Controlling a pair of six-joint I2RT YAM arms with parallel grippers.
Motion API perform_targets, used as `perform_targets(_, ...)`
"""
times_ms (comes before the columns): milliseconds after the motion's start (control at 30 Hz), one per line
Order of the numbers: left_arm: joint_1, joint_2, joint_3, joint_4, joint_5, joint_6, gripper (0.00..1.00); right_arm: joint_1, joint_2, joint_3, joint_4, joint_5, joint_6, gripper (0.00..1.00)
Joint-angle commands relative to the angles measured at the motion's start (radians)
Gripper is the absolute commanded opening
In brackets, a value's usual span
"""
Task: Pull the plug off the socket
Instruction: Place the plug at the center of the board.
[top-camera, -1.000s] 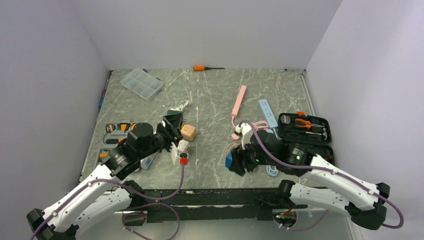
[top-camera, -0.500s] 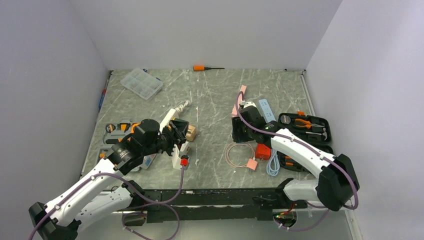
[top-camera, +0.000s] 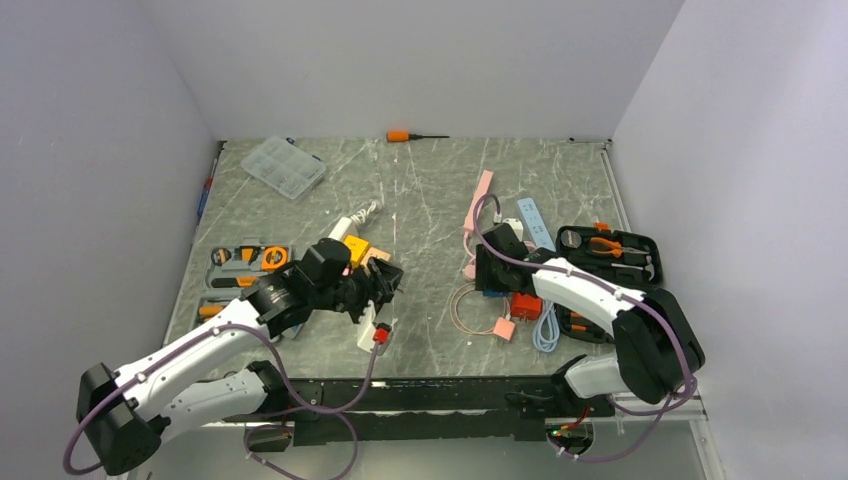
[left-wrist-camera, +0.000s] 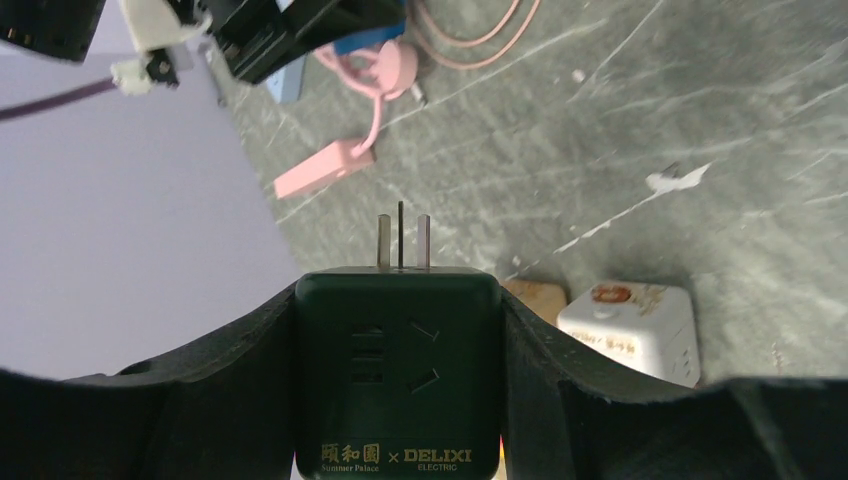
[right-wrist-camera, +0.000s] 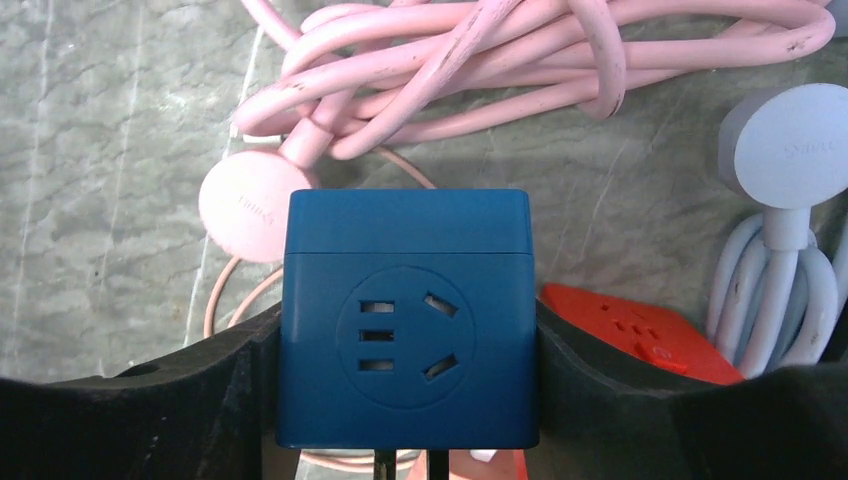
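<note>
screwdriver (top-camera: 410, 135) at back; tool case (top-camera: 650, 246) right side

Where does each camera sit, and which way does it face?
Top external: above and behind the robot, looking down on the table; left arm and right arm show.
Left wrist: on the left arm, facing across the table; left claw shut on a dark green adapter.
Right wrist: on the right arm, facing down; right claw shut on a blue cube socket.
Shared: both wrist views show the pink cable.

Dark green plug (left-wrist-camera: 398, 370), blue cube (right-wrist-camera: 406, 320)
</note>
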Motion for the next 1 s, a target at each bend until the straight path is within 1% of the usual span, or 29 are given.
perform_targets(0, -0.031, 0.06, 0.033, 0.061, 0.105, 0.006, 0.03, -0.012, 0.022, 0.056, 0.073, 0.02, 0.016, 0.71)
perform_targets(100, -0.05, 0.127, 0.061, 0.05, 0.126, 0.051, 0.02, -0.014, 0.021, 0.097, 0.045, 0.054, 0.017, 0.8)
perform_targets(133, -0.055, 0.153, 0.076, 0.053, 0.133, 0.038, 0.02, -0.014, 0.017, 0.116, 0.031, 0.067, 0.013, 0.85)
perform_targets(167, -0.062, 0.179, 0.095, 0.042, 0.139, 0.024, 0.02, -0.014, 0.011, 0.133, 0.018, 0.078, 0.011, 0.94)
perform_targets(200, -0.072, 0.208, 0.12, 0.031, 0.142, 0.011, 0.01, -0.014, 0.002, 0.146, 0.014, 0.084, 0.007, 0.99)
perform_targets(333, -0.114, 0.34, 0.184, 0.057, 0.153, -0.044, 0.01, -0.014, -0.08, 0.204, 0.009, 0.1, -0.013, 1.0)
perform_targets(467, -0.143, 0.497, 0.269, 0.052, 0.164, -0.04, 0.01, -0.018, -0.138, 0.285, -0.027, 0.12, -0.008, 1.0)
perform_targets(567, -0.173, 0.594, 0.325, 0.074, 0.17, -0.035, 0.0, -0.039, -0.149, 0.336, -0.117, 0.151, 0.113, 1.0)
perform_targets(633, -0.189, 0.655, 0.358, 0.076, 0.175, -0.04, 0.0, -0.084, -0.153, 0.351, -0.149, 0.056, 0.119, 1.0)
perform_targets(700, -0.206, 0.716, 0.4, 0.059, 0.178, -0.027, 0.0, -0.115, -0.187, 0.302, -0.12, -0.019, 0.112, 1.0)
perform_targets(767, -0.224, 0.763, 0.435, 0.052, 0.181, -0.025, 0.0, -0.129, -0.235, 0.232, -0.054, -0.073, 0.102, 1.0)
perform_targets(900, -0.245, 0.851, 0.508, 0.059, 0.175, -0.07, 0.0, -0.137, -0.303, 0.161, -0.043, -0.09, 0.094, 1.0)
perform_targets(967, -0.253, 0.889, 0.537, 0.041, 0.165, -0.069, 0.02, -0.138, -0.312, 0.155, -0.069, -0.067, 0.081, 1.0)
